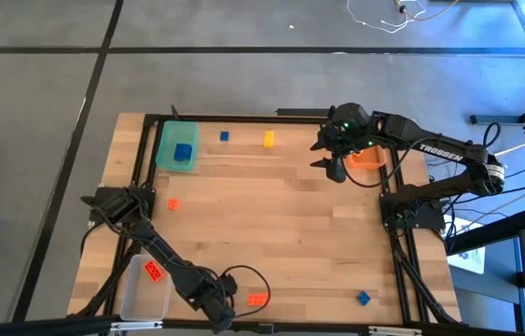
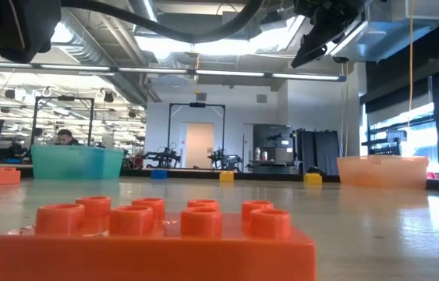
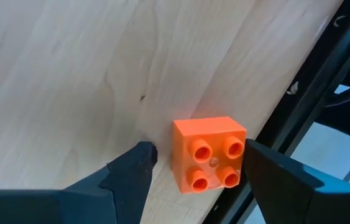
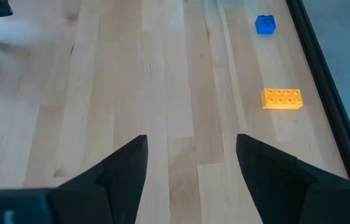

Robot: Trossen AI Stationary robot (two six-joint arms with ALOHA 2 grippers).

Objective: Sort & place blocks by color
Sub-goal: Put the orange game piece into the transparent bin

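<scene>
The left hand [image 3: 193, 177], open and holding nothing, sits around the small red-orange block [image 3: 209, 154] at the bottom of the counter [image 1: 281, 205], so it should squeeze gently from both sides before lifting.

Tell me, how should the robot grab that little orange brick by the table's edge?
From above, pinching two opposite flat side walls. The four-stud orange brick sits flat, studs up, and the left gripper already has open fingers on either side of it.
</scene>
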